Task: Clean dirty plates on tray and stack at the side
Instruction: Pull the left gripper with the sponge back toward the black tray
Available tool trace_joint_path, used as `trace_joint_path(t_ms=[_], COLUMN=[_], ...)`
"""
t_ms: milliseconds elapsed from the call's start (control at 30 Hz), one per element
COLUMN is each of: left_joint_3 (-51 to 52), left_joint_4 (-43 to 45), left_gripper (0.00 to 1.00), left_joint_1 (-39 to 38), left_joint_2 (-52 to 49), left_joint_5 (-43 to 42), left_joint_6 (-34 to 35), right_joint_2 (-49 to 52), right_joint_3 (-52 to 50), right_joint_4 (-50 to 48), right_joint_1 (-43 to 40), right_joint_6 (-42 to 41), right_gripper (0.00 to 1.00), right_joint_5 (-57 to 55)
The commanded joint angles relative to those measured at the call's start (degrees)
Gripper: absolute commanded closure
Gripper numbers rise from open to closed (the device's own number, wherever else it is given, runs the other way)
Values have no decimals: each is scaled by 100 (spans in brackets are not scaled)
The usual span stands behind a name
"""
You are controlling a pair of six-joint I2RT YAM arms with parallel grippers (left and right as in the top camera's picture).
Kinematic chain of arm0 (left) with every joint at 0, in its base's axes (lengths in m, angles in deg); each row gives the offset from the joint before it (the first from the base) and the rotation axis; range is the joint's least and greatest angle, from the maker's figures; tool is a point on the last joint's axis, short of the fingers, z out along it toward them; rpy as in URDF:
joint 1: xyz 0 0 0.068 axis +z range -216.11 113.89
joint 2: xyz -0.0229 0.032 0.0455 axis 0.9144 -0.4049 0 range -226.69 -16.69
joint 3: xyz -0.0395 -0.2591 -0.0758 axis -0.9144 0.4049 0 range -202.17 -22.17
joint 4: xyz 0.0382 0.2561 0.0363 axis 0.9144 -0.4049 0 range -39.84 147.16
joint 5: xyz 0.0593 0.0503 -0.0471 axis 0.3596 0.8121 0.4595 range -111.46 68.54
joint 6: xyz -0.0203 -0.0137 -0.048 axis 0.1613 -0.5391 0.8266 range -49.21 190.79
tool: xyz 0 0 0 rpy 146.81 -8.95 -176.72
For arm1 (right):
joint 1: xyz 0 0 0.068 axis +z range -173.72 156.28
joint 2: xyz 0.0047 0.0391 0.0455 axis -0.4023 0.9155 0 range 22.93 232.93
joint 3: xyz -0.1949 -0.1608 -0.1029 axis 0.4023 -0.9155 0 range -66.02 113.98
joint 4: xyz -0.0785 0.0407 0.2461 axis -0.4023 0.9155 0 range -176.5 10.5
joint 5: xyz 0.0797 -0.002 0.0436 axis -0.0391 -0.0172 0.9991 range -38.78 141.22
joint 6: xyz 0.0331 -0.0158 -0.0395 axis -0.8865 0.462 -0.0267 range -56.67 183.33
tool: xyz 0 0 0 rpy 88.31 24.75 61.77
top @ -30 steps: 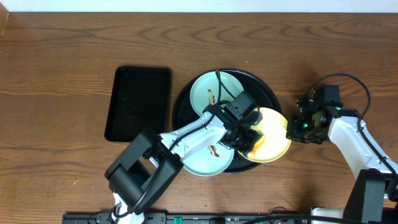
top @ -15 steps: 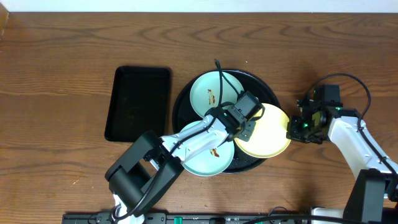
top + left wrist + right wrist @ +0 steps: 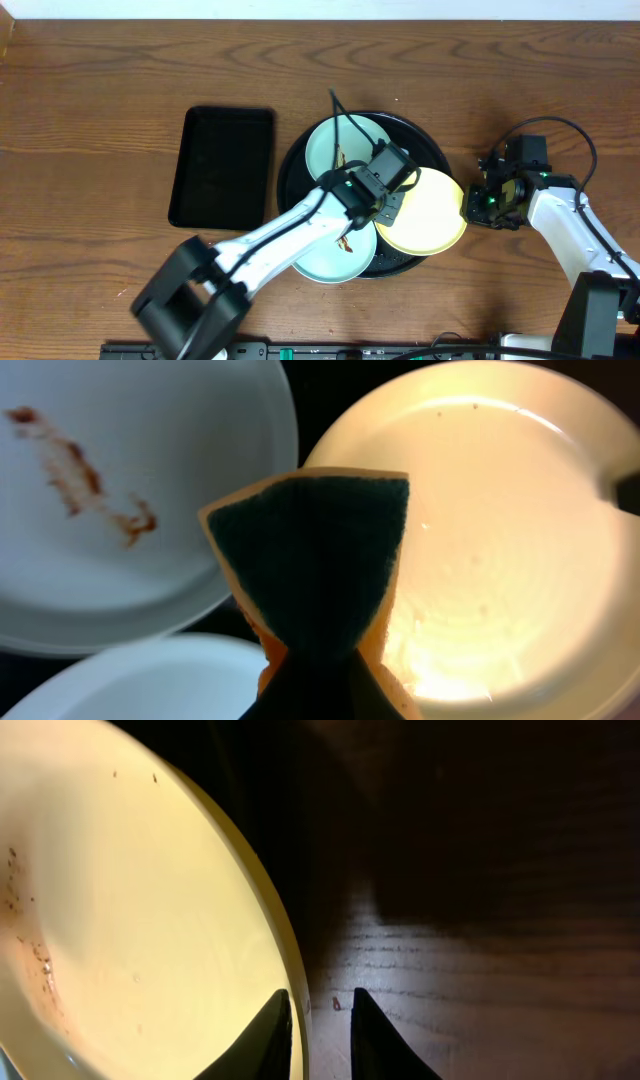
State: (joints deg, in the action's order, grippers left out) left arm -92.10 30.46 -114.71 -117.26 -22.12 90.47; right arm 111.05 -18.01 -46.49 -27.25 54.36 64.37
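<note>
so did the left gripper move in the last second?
Yes. Against the round black tray, the left gripper has shifted toward the tray's far side and slightly left, away from the middle of the yellow plate.

The left gripper point(image 3: 388, 190), pinching the sponge point(image 3: 310, 560), has come up off the yellow plate point(image 3: 430, 215) and drawn back toward the middle of the tray point(image 3: 425, 135), and the sponge's orange no longer shows from overhead. The left arm point(image 3: 260, 240) has swung its lower links out toward the tabletop's near left. The right gripper point(image 3: 318, 1005) has eased its jaws slightly apart at that plate's rim
</note>
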Motion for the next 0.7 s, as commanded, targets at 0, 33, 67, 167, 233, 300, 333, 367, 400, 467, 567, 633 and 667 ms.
trace_joint_path(t_ms=[0,33,67,167,233,300,333,367,400,467,567,633,667], left_joint_3=[-39,-39,-39,-39,-39,-39,-39,-39,-39,-39,-39,-39,-39], left_joint_4=[-295,-369,-461,-730,-946,-1158,-1268,-1342,-1403,-1510,-1611,-1661,-1683], left_gripper=[93,93,92,92,92,93,93,93,93,93,93,93,93], left_joint_1=[190,247,332,645,953,1279,1469,1620,1773,2094,2468,2608,2664], left_joint_2=[396,483,595,872,1040,1163,1220,1257,1287,1342,1360,1357,1357], left_joint_5=[133,133,136,136,136,136,133,133,133,131,122,109,111], left_joint_6=[55,55,55,55,55,55,55,55,55,50,52,52,50], right_joint_2=[-13,-13,-13,-13,-13,-13,-13,-13,-13,-13,-13,-15,-15], right_joint_3=[63,63,63,44,-2,-66,-94,-109,-122,-125,-125,-125,-120], right_joint_4=[-50,-48,-39,-37,-50,-70,-85,-92,-111,-144,-212,-236,-247], right_joint_1=[-13,-13,-13,-13,-13,-13,-13,-13,-13,-13,-13,-13,-13], right_joint_6=[-20,-20,-20,-20,-20,-22,-20,-20,-20,-20,-44,-42,-42], right_gripper=[81,81,82,83,83,85,87,89,92,99,99,99,99], right_joint_5=[-17,-17,4,109,129,129,129,129,129,129,153,151,149])
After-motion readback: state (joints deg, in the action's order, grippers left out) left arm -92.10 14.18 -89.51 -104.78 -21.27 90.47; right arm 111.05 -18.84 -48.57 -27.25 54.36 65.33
